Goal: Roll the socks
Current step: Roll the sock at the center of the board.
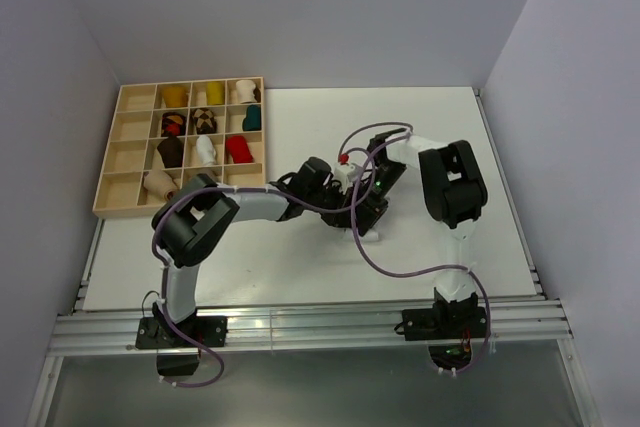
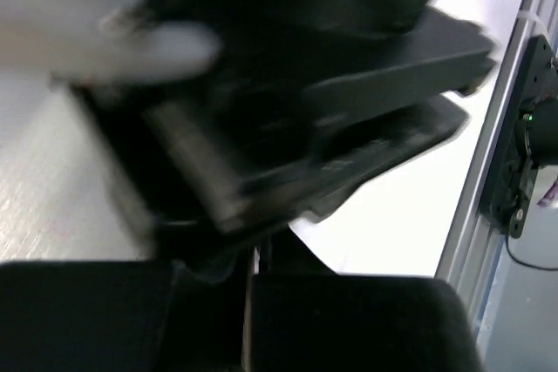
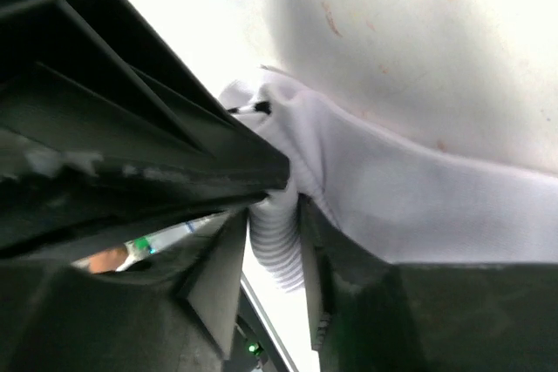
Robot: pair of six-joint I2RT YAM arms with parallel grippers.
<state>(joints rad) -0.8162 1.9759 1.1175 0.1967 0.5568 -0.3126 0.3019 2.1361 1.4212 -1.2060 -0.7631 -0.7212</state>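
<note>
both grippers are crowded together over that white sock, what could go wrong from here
1. The right gripper pinches only a bunched fold of the pale sock near its ribbed cuff; the fabric might slip out.
2. The left gripper sits crowded against the right one at mid-table, with purple cables looping nearby; fingers could clash or snag.

Can't make out any text, labels, brand marks or numbers anywhere, too blurry or too small.
</note>
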